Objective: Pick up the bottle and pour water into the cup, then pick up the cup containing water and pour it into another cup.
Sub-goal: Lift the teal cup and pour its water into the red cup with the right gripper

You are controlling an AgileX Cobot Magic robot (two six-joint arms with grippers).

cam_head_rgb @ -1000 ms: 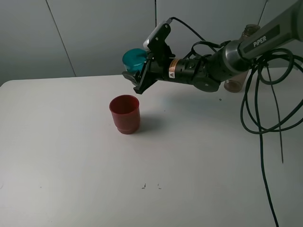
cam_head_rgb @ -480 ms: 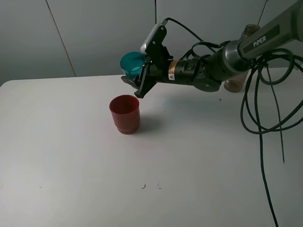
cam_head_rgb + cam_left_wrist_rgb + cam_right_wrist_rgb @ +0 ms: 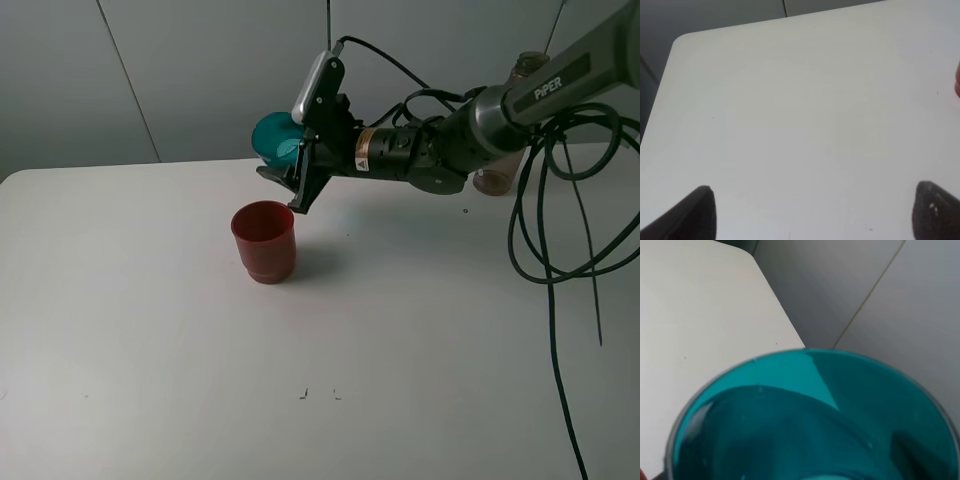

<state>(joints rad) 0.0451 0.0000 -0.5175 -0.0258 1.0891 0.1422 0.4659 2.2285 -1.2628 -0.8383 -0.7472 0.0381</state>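
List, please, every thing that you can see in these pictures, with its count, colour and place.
teal cup: one, translucent teal, tilted in the air, higher than the red cup
red cup: one, opaque red, upright on the table
bottle: one, smoky grey-brown, back right, partly hidden behind the arm
table: one, white, under everything
cables: several, black, hanging at the right
right gripper: one, black, shut on the teal cup
left gripper: one, dark, open, holding nothing

Cup (image 3: 272, 137) aloft, just behind other cup (image 3: 264, 241) on table (image 3: 150, 350); bottle (image 3: 494, 180) rear right.
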